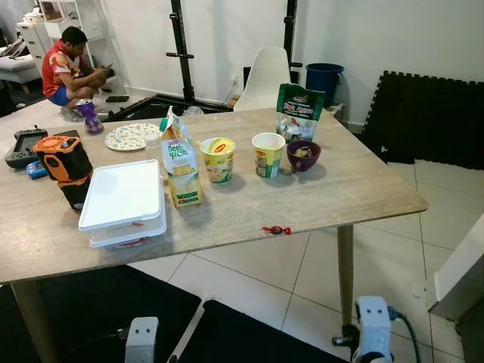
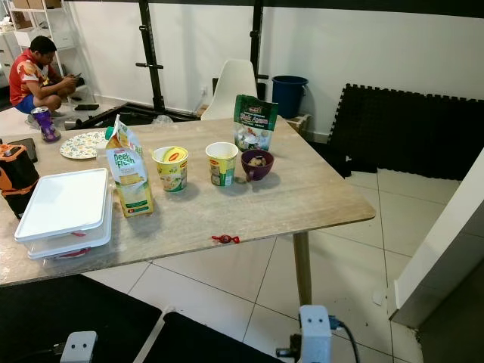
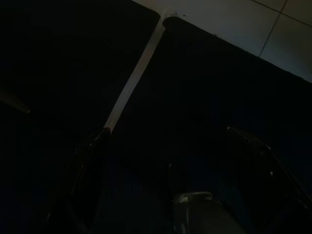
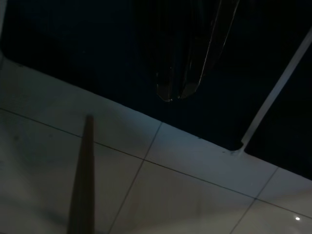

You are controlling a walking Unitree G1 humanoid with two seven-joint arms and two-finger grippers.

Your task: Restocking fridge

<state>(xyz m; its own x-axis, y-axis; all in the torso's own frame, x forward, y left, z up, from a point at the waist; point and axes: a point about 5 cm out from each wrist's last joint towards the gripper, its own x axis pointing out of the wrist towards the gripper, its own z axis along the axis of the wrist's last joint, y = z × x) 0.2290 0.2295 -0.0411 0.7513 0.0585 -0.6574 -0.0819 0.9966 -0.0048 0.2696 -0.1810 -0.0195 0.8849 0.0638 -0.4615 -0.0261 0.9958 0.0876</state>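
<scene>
Wooden tabletop [image 1: 249, 204] spans the middle of the head views, carrying the goods to be stocked. Left of centre stands a yellow-green juice carton [image 1: 181, 168], its top closed, with a green cap. Just beside it, toward the frame's left, lies a white lidded container [image 1: 123, 198], stacked on a second one. Right of the carton stand two noodle cups in a row: one with a yellow lid [image 1: 218, 159], one open-topped [image 1: 268, 154]. A purple bowl [image 1: 303, 155] sits just right of the second cup, and a green snack pouch [image 1: 299, 111] stands upright behind both. A small red-wrapped candy [image 1: 277, 229] lies alone near the tabletop's front edge. At the left edge rest an orange-and-black tool [image 1: 62, 168] and a dark game controller [image 1: 24, 146]; a patterned plate [image 1: 131, 136] and a purple bottle [image 1: 90, 117] lie toward the far side. A white chair [image 1: 264, 77] and a blue bin [image 1: 324, 80] stand behind the tabletop. A person [image 1: 66, 72] crouches on the floor in the upper left of the frame. Both arms hang low at the bottom edge. The left wrist view is dark; the left claw [image 3: 165, 161] shows two fingers set wide apart over a black mat. The right claw [image 4: 178, 90] shows dim fingertips above the black mat; whether they are parted cannot be told.
</scene>
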